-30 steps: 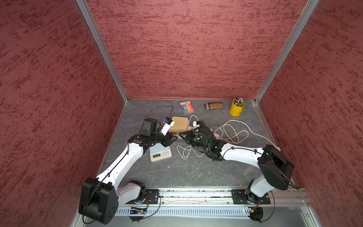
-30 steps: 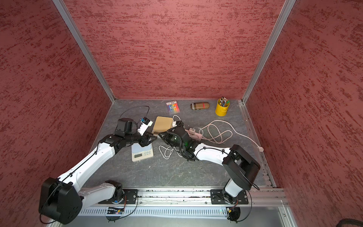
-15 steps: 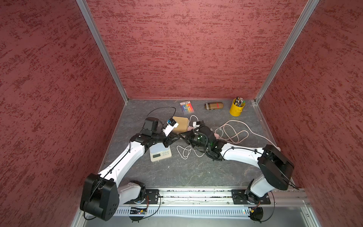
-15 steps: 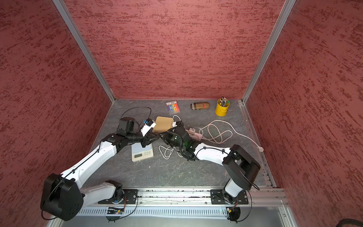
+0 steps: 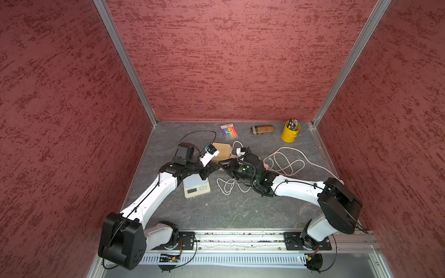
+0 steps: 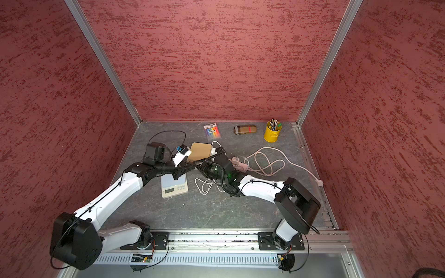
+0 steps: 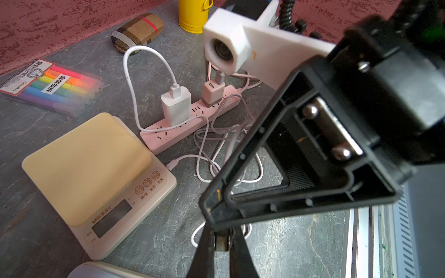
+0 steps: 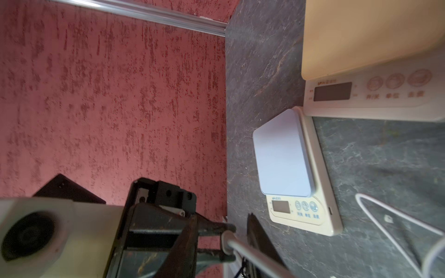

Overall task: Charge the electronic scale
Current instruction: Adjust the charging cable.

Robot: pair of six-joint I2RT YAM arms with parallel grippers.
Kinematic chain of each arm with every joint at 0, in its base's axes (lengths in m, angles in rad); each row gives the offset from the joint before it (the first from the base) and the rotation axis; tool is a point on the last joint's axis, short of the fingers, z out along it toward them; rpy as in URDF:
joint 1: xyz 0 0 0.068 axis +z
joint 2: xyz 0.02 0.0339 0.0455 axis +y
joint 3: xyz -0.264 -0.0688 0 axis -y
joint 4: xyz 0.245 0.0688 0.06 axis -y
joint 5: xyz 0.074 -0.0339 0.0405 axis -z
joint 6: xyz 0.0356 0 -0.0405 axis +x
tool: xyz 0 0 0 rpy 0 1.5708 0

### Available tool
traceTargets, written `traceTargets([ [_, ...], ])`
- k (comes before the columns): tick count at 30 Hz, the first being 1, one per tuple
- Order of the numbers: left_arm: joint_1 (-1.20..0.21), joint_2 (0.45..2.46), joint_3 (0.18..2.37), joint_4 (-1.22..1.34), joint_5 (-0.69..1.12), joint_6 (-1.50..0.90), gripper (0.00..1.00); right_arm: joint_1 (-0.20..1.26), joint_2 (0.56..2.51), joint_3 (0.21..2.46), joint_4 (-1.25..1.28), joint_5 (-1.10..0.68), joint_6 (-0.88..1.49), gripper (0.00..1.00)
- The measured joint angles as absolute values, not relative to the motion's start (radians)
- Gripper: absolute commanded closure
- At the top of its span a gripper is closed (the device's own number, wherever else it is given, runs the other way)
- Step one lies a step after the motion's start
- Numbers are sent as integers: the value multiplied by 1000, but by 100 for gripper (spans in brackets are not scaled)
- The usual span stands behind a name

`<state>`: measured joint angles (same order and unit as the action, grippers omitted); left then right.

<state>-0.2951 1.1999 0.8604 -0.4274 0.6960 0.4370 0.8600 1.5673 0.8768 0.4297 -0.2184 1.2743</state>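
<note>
We see the left jaws shut on a cable plug (image 7: 221,242). The right jaws stand parted on either side of it, gripping nothing. The 2 meet over the middle of the counter (image 5: 228,211). The white scale (image 5: 196,186) sits just left of there, with the tan scale (image 5: 222,150) just behind it. In both top views the right arm hides part of the strip (image 7: 190,125). Along the back edge lie markers (image 5: 229,131), a case (image 5: 262,129) and a cup (image 5: 290,133).
</note>
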Motion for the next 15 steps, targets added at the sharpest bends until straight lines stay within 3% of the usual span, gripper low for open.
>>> traceTargets([
  [7, -228, 1197, 907, -511, 728, 520, 100, 860, 1312, 950, -54, -228, 743, 69],
  [11, -227, 1194, 907, -566, 774, 637, 100, 860, 1281, 1160, -316, -196, 376, 58],
  [15, -227, 1172, 905, -649, 838, 785, 100, 860, 1328, 1318, -431, -180, -1, 56],
])
